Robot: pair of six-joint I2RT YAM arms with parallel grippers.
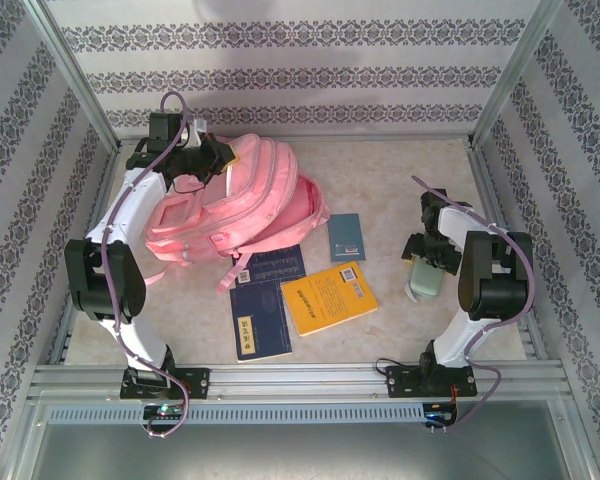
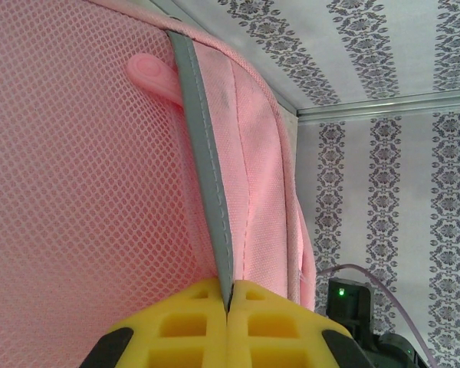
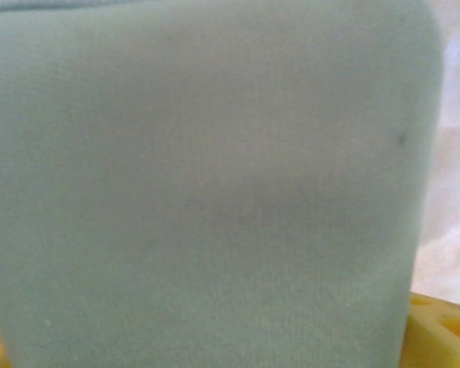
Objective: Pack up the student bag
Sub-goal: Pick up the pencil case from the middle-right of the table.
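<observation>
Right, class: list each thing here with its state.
student bag: lying on the table
left claw: shut on student bag's grey trim
right claw: astride green pouch, grip unclear
green pouch: lying flat
yellow book: flat, closed
navy notebook: flat, closed
second navy notebook: flat, closed
blue booklet: flat, closed

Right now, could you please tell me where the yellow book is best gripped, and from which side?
Probably its right short edge, approached low from the right. The yellow book lies flat on the table, so only a thin edge offers a pinch. Its left edge touches or overlaps the blue notebook, while the right edge borders bare table.
</observation>
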